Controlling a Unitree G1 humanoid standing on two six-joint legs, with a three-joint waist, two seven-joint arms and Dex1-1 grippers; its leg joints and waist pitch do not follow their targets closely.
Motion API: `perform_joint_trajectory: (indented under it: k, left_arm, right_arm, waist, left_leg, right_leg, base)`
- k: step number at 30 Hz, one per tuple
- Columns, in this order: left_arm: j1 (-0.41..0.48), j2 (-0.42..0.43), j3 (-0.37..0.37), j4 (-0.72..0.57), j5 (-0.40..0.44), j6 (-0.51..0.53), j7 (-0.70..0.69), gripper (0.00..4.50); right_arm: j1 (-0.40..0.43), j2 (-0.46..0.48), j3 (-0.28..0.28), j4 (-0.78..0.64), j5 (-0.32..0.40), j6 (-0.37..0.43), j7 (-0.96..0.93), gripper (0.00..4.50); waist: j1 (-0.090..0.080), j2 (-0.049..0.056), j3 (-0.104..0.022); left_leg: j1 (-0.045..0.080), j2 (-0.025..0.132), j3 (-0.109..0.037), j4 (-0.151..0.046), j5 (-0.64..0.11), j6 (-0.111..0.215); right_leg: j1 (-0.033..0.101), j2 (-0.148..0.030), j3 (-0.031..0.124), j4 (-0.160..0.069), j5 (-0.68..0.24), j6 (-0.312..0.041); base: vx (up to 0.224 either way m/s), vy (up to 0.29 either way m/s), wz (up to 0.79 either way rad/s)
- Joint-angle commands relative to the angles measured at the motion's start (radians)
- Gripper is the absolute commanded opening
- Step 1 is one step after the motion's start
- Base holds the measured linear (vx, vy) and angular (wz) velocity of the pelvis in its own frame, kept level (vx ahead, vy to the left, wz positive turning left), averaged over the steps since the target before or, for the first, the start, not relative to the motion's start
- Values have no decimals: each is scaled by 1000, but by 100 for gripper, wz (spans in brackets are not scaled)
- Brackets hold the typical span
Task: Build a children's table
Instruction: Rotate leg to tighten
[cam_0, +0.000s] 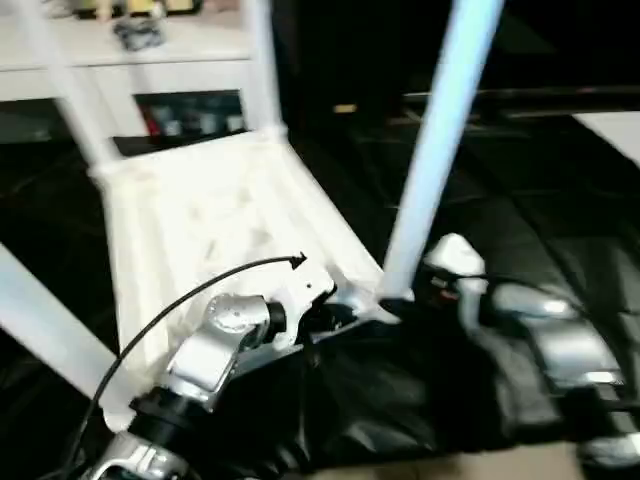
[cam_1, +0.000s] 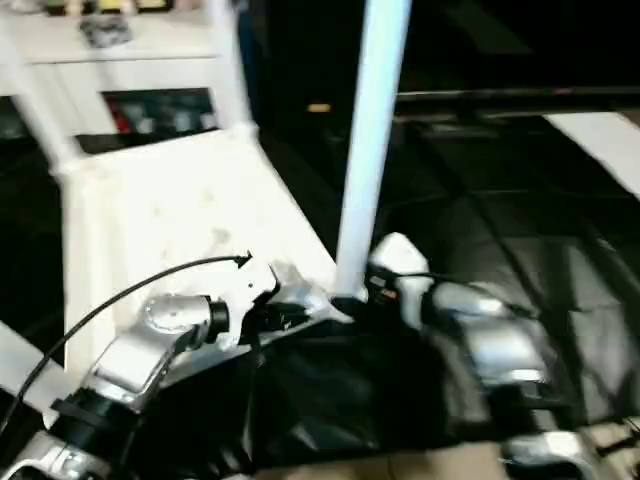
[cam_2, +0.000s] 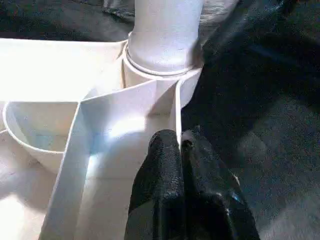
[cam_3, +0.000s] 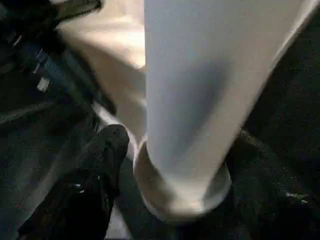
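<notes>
Left pincer (cam_2: 179, 142) pinching table (cam_0: 200, 230) rim beside leg (cam_2: 165, 35).

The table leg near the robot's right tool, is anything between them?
Nothing visible stands between them. The right tool sits right beside the leg, close to where the leg's base enters the corner socket of the upturned table top. Whether it touches the leg cannot be told.

Silver forearms (cam_0: 215, 355), black cable (cam_0: 180, 300), black fingers (cam_2: 165, 170)

white table (cam_0: 210, 215), black claw (cam_2: 181, 145), black floor (cam_0: 540, 200)
</notes>
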Motion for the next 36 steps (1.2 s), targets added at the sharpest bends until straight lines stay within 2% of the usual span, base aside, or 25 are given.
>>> perform_joint_trajectory:
  k: [1,3,5,10,11,12,13,14,15,16,21,23,24,26,27,28,29,31,32,35,36]
  left_arm:
    - [-11,14,29,-68,-49,-52,-44,0]
    - [-6,35,20,-77,-62,-55,-77,0]
    - [-4,72,11,-76,-73,-71,-125,0]
    - [2,99,5,-83,-91,-86,-191,0]
    - [6,105,1,-89,-101,-86,-213,0]
    - [9,111,-3,-97,-111,-86,-231,0]
    - [14,116,-7,-107,-126,-91,-255,0]
    - [15,118,-8,-110,-130,-92,-262,0]
    - [22,129,-17,-129,-158,-82,-296,0]
    - [22,129,-17,-129,-158,-82,-296,0]
    - [40,142,-25,-154,-189,-69,-346,0]
    - [45,145,-25,-154,-189,-71,-349,0]
    - [51,155,-31,-134,-161,-109,-338,0]
    - [51,157,-32,-109,-132,-151,-314,0]
    - [50,156,-27,-93,-121,-170,-296,0]
    - [49,154,-20,-79,-113,-186,-280,0]
    - [48,156,-9,-59,-109,-194,-265,0]
    - [56,173,-2,-47,-113,-183,-276,44]
    - [68,178,11,-54,-123,-187,-277,44]
    - [110,168,72,-110,-183,-181,-252,67]
    - [126,159,98,-146,-211,-168,-235,79]
  right_arm:
    - [21,-31,3,20,-2,12,49,326]
    - [23,-66,-11,21,9,17,62,326]
    - [26,-124,-53,20,47,32,84,326]
    - [14,-154,-111,49,62,27,54,326]
    - [4,-150,-129,64,63,18,32,326]
    - [-8,-140,-147,79,66,13,1,326]
    - [-32,-119,-172,109,65,8,-62,326]
    - [-39,-112,-179,119,65,7,-82,326]
    - [-56,-84,-187,137,67,-5,-146,326]
    - [-56,-84,-187,137,67,-5,-146,326]
    - [-70,13,-186,147,56,-17,-263,326]
    - [-72,33,-181,151,49,-25,-282,326]
    - [-78,76,-175,156,44,-31,-325,326]
    - [-82,98,-173,160,41,-33,-350,326]
    - [-86,112,-175,163,43,-34,-369,326]
    - [-89,125,-178,165,45,-36,-385,326]
    - [-94,146,-186,166,53,-36,-415,326]
    - [-96,182,-203,158,68,-27,-462,334]
    - [-92,198,-211,146,76,-20,-480,334]
    - [-66,236,-231,109,93,-7,-533,334]
    - [-53,248,-240,90,99,-2,-556,334]
  waist:
    - [0,-9,-64]
    - [2,-6,-64]
    - [3,-6,-63]
    - [9,-5,-57]
    - [10,-1,-57]
    - [11,-3,-57]
    - [11,0,-58]
    - [9,-2,-58]
    - [13,-2,-59]
    - [17,-1,-60]
    - [26,3,-62]
    - [26,-1,-63]
    - [26,3,-61]
    - [19,4,-61]
    - [16,4,-61]
    - [14,-4,-60]
    - [14,-1,-59]
    - [12,-4,-58]
    - [11,-5,-56]
    - [9,-4,-56]
    - [8,-8,-55]
  left_leg:
    - [17,46,-17,-67,-172,108]
    - [18,46,-16,-67,-168,113]
    - [20,48,-15,-67,-184,112]
    - [24,48,-11,-68,-235,84]
    - [25,48,-11,-69,-237,80]
    - [26,47,-11,-69,-238,71]
    - [26,47,-11,-70,-238,68]
    - [24,46,-11,-70,-229,61]
    - [29,47,-10,-69,-230,59]
    - [32,47,-7,-66,-222,58]
    - [26,47,-5,-66,-161,64]
    - [25,46,-4,-65,-156,63]
    - [26,47,-5,-66,-161,59]
    - [23,45,-6,-67,-174,53]
    - [27,45,-6,-68,-191,48]
    - [26,45,-5,-67,-193,47]
    - [26,45,-6,-69,-198,43]
    - [26,44,-8,-72,-219,28]
    - [25,45,-8,-75,-226,20]
    - [27,45,-7,-75,-233,11]
    - [24,46,-7,-75,-231,13]
  right_leg:
    - [45,-40,24,-53,-131,-257]
    - [46,-39,22,-52,-120,-270]
    - [47,-37,21,-53,-134,-273]
    - [41,-40,23,-62,-240,-253]
    - [40,-40,23,-63,-247,-250]
    - [38,-40,23,-64,-259,-247]
    - [39,-40,23,-63,-259,-247]
    - [39,-40,22,-62,-256,-247]
    - [37,-37,22,-62,-254,-245]
    - [33,-39,24,-61,-246,-248]
    - [37,-37,23,-48,-189,-251]
    - [38,-36,23,-47,-184,-250]
    - [37,-37,23,-47,-193,-245]
    - [39,-36,23,-48,-203,-237]
    - [36,-36,24,-52,-219,-231]
    - [36,-37,25,-53,-224,-228]
    - [36,-38,25,-52,-235,-226]
    - [35,-40,27,-53,-286,-210]
    - [34,-41,27,-56,-305,-200]
    - [31,-41,29,-55,-304,-199]
    - [32,-39,30,-52,-289,-204]
  base:
    - [0,0,0]
    - [0,0,0]
    - [0,0,0]
    - [0,0,0]
    - [0,0,0]
    - [0,0,0]
    - [0,0,0]
    - [0,0,0]
    - [0,0,0]
    - [0,0,0]
    - [0,0,0]
    - [0,0,0]
    - [0,0,0]
    - [0,0,0]
    - [0,0,0]
    - [0,0,0]
    - [0,0,0]
    - [0,0,0]
    - [0,0,0]
    - [0,0,0]
    - [0,0,0]
